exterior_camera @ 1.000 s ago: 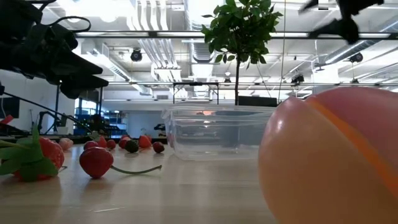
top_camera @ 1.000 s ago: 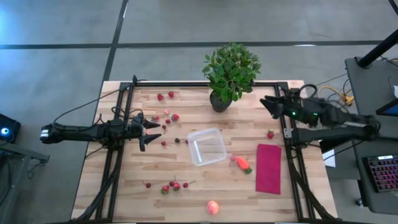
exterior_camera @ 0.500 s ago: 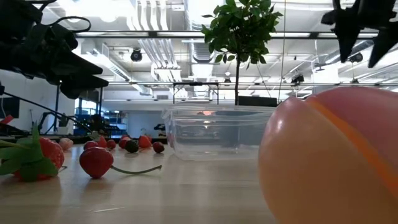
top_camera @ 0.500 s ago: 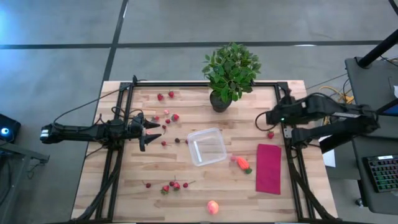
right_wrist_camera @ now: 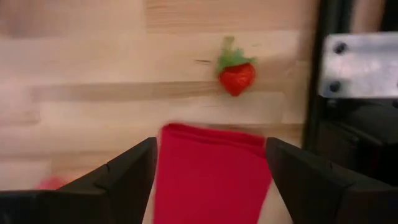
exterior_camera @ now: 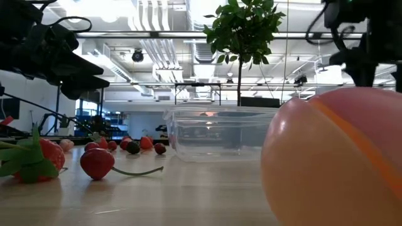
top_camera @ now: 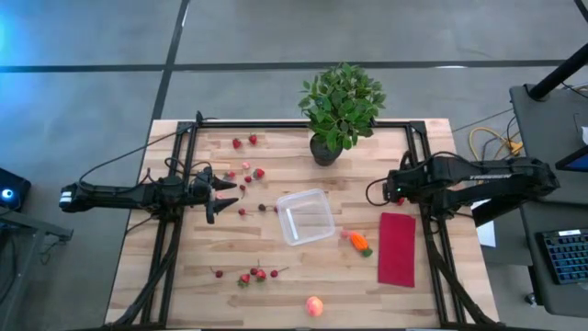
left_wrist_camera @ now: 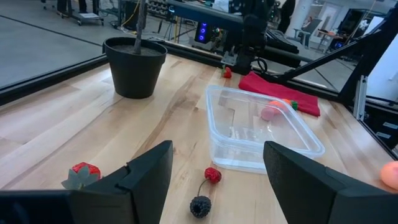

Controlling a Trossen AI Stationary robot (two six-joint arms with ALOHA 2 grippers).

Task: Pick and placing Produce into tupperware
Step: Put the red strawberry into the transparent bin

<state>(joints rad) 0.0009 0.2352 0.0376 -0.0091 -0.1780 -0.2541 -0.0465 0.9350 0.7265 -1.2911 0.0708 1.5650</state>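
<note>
1. Tupperware [top_camera: 306,217] sits near the middle of the wooden table [top_camera: 184,276], clear and shallow, with no produce visible inside it in the high view.
2. Right gripper [top_camera: 397,188] hangs above the table's right side, between the potted plant [top_camera: 341,108] and the red cloth [top_camera: 397,248]; its fingers stand apart with nothing between them.
3. In the right wrist view, a lone strawberry [right_wrist_camera: 236,76] with a green top lies on the wood just beyond the far edge of the red cloth, close to the dark frame rail [right_wrist_camera: 326,81].
4. Left gripper [top_camera: 225,191] rests over the table's left side, pointing toward the tupperware, its fingers spread wide and holding nothing.
5. Ahead of the left gripper, in the left wrist view, lie a small red strawberry [left_wrist_camera: 212,175] on a stem, a dark berry [left_wrist_camera: 200,206] just beside it, and another strawberry [left_wrist_camera: 84,172] farther off to one side.
6. Carrot [top_camera: 357,242] lies on the table between the tupperware and the red cloth, its green end toward the front edge.
7. Peach-coloured fruit [top_camera: 314,305] sits alone near the table's front edge.
8. Scattered strawberries lie in a group [top_camera: 248,170] behind the left gripper and in a cluster [top_camera: 257,273] toward the front left.
</note>
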